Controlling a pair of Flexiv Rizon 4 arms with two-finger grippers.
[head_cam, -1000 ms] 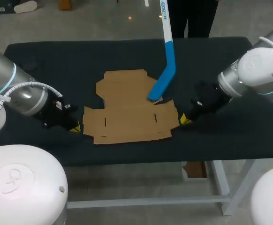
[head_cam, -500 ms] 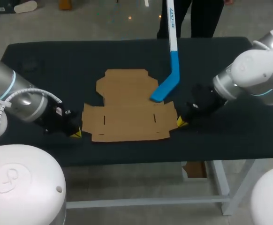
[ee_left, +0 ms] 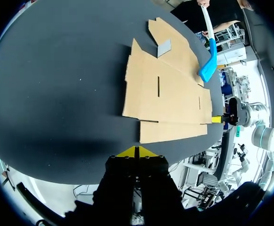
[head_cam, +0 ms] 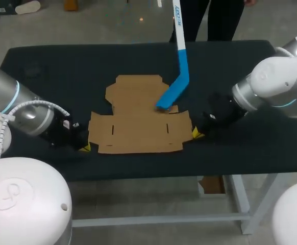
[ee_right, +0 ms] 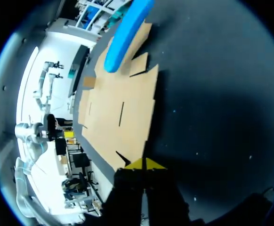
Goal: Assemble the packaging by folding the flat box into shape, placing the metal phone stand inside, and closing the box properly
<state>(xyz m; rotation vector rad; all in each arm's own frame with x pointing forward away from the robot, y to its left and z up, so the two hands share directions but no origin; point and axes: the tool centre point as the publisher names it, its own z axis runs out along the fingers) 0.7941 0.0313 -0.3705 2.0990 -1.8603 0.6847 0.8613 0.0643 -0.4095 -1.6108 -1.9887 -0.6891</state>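
Flanking flat box (head_cam: 138,127): left pincer (head_cam: 84,147), right pincer (head_cam: 196,133), closed.

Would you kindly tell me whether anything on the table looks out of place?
Yes: a stick with a blue blade reaches in over the far edge of the table, its blade resting on the flat cardboard box. It is no part of the packaging.
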